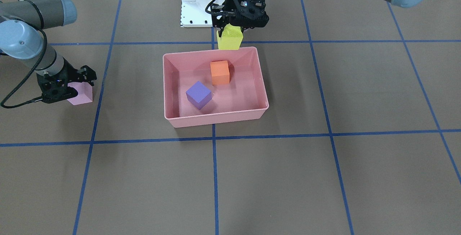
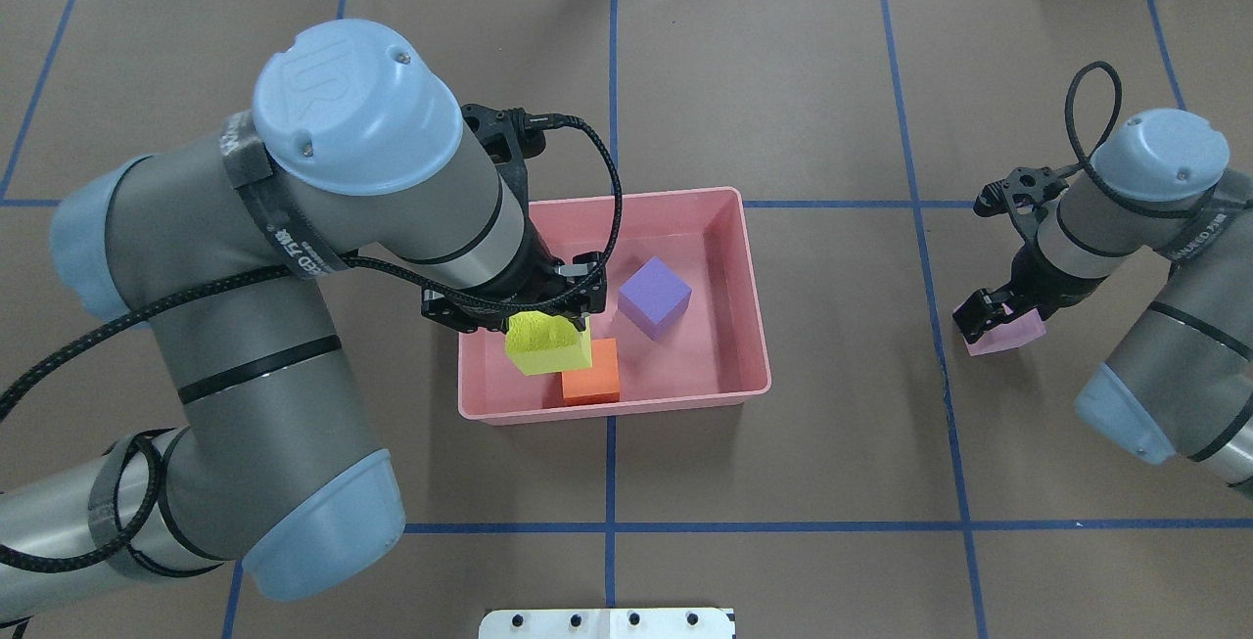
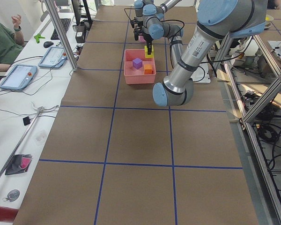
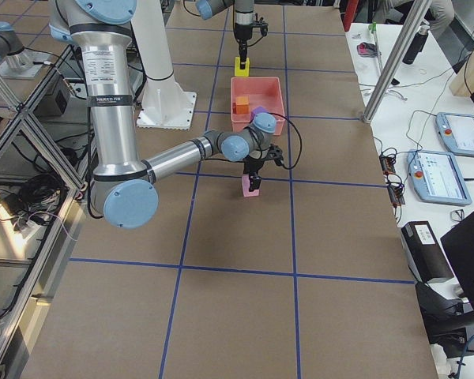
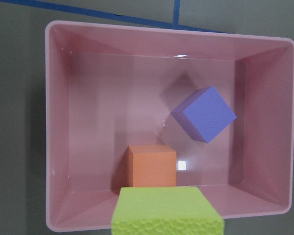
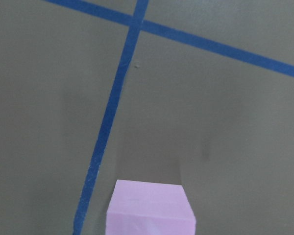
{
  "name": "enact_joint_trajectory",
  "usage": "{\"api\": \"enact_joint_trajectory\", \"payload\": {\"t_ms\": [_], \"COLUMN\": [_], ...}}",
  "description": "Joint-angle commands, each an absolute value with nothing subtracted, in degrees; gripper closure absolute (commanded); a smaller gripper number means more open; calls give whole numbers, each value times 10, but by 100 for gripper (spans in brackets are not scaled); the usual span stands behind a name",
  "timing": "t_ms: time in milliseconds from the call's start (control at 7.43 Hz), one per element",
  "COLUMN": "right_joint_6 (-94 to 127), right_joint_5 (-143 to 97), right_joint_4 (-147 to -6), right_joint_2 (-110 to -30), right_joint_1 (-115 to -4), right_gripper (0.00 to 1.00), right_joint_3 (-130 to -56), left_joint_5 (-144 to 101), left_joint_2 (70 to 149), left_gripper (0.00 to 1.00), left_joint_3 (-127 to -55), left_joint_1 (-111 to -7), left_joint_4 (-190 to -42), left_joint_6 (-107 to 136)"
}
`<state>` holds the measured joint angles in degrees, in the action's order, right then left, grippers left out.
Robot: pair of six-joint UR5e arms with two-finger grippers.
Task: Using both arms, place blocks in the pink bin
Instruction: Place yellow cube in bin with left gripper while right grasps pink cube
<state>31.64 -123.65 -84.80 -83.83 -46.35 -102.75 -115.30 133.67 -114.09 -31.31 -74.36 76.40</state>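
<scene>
Centrally on the brown, paper-like table cover (image 2: 832, 443), which is crossed by blue tape lines (image 2: 610, 482), the pink bin (image 1: 216, 118) is seen. It is a glossy salmon plastic tub with low sloping walls, rounded corners and a thin rim. Two matte cubes are held on its floor. In the overhead view the orange block (image 2: 597, 387) is set at the bin's 6 o'clock side, square to the walls. The purple block (image 2: 654, 297) lies at about 1 o'clock from it, turned diagonally, the two apart.

The yellow block (image 2: 548, 345), whose near edge looks rough and pitted in the left wrist view, is clamped between the jaws of the left gripper (image 2: 544, 324). It is hung over the bin's 7 o'clock part, clear of the floor.

Well apart at 3 o'clock of the bin, the light pink block (image 2: 1006, 338) is found low at the table, with the jaws of the right gripper (image 2: 991, 324) open around it. Whether it is lifted cannot be told.

An embossed "UR" mark is carried by the light-blue cap (image 2: 357, 106) of the left arm. White lettering on a black band (image 2: 284, 228) nearby is too small to be read.
</scene>
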Motion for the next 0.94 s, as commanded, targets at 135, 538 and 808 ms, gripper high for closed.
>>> {"api": "enact_joint_trajectory", "payload": {"t_ms": [135,538,808], "right_joint_6": [308,307,307], "right_joint_5": [-1237,-1243,-1285], "right_joint_4": [-847,-847,-850], "right_joint_2": [-830,-828,-814], "right_joint_1": [-461,-470,-504], "right_gripper": [68,100,100], "right_joint_3": [-1015,-1022,-1026], "left_joint_5": [-1137,-1136,-1136], "left_joint_2": [1339,1345,1344], "left_gripper": [100,1,1], "left_joint_3": [-1138,-1121,-1121], "left_joint_1": [-298,-296,-296], "left_joint_4": [-746,-773,-773], "left_joint_6": [763,758,758]}}
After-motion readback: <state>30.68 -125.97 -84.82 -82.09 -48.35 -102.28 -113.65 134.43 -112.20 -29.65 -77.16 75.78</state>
